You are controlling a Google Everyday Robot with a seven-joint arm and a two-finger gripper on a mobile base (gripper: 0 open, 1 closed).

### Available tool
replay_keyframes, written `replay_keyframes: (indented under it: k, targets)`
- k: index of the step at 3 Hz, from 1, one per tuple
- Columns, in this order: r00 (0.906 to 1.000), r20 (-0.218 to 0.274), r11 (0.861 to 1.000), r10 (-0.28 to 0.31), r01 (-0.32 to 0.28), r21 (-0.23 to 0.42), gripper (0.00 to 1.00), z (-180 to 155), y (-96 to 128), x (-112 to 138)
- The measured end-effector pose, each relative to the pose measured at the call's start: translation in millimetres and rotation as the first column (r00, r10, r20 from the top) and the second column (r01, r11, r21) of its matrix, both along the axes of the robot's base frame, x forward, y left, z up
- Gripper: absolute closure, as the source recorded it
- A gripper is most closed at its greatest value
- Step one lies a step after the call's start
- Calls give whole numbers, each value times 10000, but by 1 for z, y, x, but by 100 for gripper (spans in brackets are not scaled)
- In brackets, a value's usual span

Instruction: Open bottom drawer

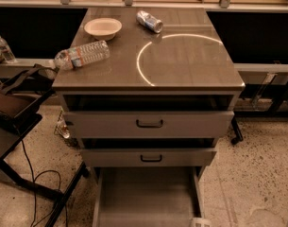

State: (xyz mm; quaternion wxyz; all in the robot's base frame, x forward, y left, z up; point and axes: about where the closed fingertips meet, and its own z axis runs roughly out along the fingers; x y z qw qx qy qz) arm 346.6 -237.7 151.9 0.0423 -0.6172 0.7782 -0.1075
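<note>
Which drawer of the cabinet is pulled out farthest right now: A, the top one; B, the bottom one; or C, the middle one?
B: the bottom drawer sticks out well past the middle drawer front and the top drawer front, its grey inside showing; the pincer is not in view.
</note>
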Motion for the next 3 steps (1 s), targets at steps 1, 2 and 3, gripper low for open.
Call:
replay_keyframes:
  k: [1,2,3]
  targets:
    - [10000,-22,10000,-2,2,5,7,-1,0,-1]
    - [10000,-23,10000,-2,2,6,0,-1,0,-1]
    - [10000,-24,10000,-2,2,6,0,-1,0,0]
